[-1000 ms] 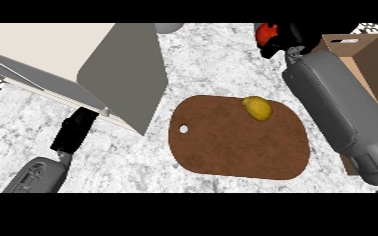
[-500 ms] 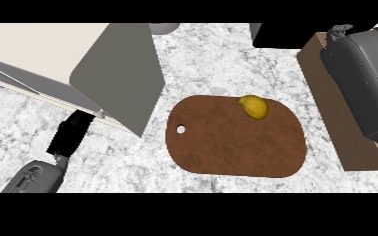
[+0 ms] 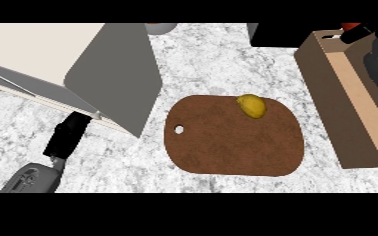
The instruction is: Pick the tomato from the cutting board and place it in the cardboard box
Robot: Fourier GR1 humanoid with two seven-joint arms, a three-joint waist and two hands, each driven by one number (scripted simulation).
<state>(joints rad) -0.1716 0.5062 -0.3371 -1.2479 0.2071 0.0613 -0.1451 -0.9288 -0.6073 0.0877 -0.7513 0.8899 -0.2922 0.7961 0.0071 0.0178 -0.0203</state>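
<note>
Yellow fruit lies at the upper right edge of the board (image 3: 229, 145), mid-frame; its long axis runs top to bottom, tilted toward lower right; which end leads cannot be told. Box (image 3: 328, 87) stands at right, apart from the board, its left wall facing the yellow fruit. Black block (image 3: 275, 35) and bowl (image 3: 159, 28) sit at top, pale slab (image 3: 88, 75) upper left, all on the worktop (image 3: 207, 65). Left hand (image 3: 66, 139), lower left: fingers straight, together, holding nothing. Right hand (image 3: 359, 34), upper right edge above the box, is mostly cut off; state cannot be told.

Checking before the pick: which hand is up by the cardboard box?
The right hand, at the view's upper right by the cardboard box; the left hand sits lower left, left of the cutting board.
</note>
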